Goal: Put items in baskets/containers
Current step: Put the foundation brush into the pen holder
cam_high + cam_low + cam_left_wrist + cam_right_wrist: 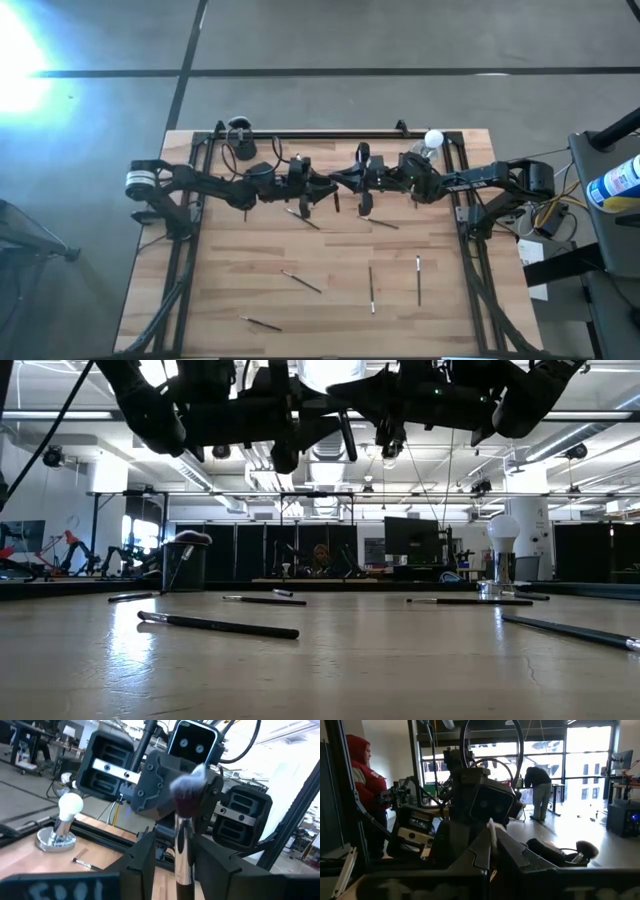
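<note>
On the near part of the pale wooden tabletop (330, 310) lie several thin dark sticks with pale tips: one near the front left (260, 323), one slanted at centre left (301, 282), and two lying front to back at centre right (371, 290) (418, 279). Farther back, both dark arms meet above the table's middle. The left gripper (172, 855) has its fingers (141, 862) closed on the handle of a fluffy, pale-tipped brush (185, 800), which stands upright between them. Facing it, the right gripper (490, 851) holds its fingers (479, 850) pressed together on a thin pale tip (492, 829). At the far left corner stands the small black cylindrical cup (240, 137), holding one brush, well apart from both grippers. A white bulb on a round metal base (432, 141) stands at the far right.
</note>
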Controlling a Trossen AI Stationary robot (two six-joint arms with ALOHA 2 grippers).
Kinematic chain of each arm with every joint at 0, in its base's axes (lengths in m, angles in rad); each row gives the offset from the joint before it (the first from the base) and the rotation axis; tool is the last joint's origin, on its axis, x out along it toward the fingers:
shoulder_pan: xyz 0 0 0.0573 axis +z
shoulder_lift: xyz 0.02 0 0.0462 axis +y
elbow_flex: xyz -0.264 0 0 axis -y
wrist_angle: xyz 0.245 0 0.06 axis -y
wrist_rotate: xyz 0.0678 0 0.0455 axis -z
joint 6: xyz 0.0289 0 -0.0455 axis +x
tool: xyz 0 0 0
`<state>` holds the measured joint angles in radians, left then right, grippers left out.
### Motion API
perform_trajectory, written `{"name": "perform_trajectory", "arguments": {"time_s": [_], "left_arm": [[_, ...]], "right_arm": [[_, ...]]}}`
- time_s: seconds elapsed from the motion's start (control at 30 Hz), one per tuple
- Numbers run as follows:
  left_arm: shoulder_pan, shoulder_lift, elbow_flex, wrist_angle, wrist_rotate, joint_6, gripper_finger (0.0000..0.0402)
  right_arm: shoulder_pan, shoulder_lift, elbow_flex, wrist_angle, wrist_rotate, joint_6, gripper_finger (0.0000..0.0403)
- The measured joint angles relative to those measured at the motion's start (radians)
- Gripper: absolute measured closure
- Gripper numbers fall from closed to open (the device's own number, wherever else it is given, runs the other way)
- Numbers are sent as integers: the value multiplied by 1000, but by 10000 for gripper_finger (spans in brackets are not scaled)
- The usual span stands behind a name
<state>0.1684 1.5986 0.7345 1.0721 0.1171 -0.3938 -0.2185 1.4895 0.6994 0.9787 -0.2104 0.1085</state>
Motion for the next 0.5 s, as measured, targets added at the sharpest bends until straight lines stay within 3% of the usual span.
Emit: {"name": "perform_trajectory", "arguments": {"time_s": [0.2,0.37,0.5], "left_arm": [[2,0,0,3,-1,13,373],[18,-35,-7,-53,-13,38,376],[31,-113,-25,-174,-97,86,376]], "right_arm": [[5,0,0,0,5,-3,385],[4,-2,0,-3,7,-8,349],[3,-39,0,-66,20,-8,309]]}}
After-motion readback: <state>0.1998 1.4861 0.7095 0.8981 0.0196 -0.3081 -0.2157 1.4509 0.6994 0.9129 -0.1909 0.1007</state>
